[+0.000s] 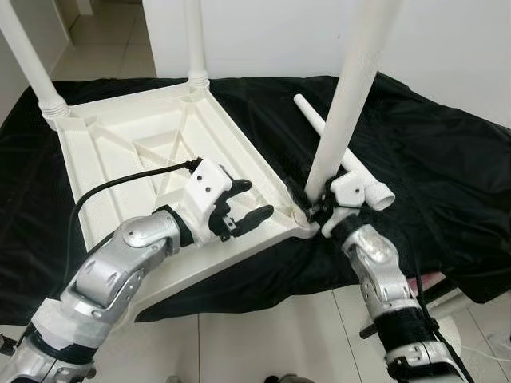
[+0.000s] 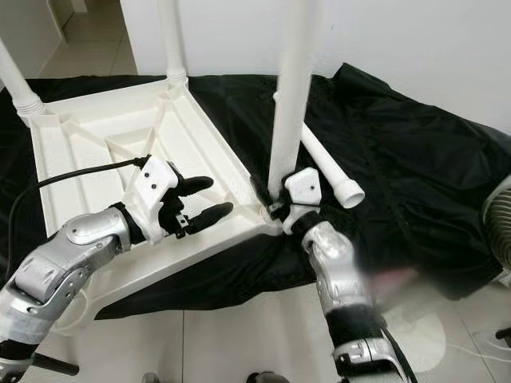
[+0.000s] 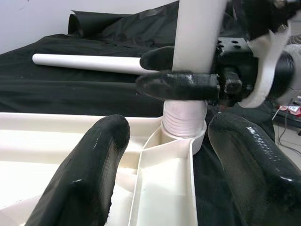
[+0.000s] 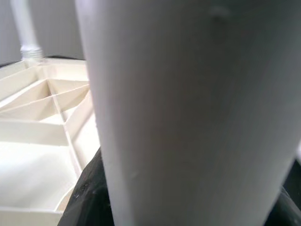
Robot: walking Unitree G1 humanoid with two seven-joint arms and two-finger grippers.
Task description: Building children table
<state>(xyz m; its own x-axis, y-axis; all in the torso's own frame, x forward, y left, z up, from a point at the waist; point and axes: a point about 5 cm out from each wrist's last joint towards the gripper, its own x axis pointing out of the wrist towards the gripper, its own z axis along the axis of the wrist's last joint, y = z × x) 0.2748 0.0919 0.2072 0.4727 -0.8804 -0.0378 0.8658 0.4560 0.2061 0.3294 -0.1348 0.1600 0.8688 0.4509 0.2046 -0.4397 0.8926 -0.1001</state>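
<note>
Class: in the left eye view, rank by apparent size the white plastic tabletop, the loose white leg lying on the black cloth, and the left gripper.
1. White plastic upturned tabletop
2. Left gripper, though nearer the camera, so flattered
3. Loose white plastic leg lying on the black cloth

My left gripper (image 3: 164, 169) hung open, its fingers (image 3: 84, 174) spread over the white tabletop (image 3: 160, 188). Between them stood a leg (image 3: 197, 33), its threaded end (image 3: 184, 117) seated in the corner socket (image 3: 181, 141). My right gripper (image 3: 188, 75) clasped that leg just above the thread. A loose leg (image 3: 84, 62) lay on the black cloth (image 3: 70, 94) behind.
</note>
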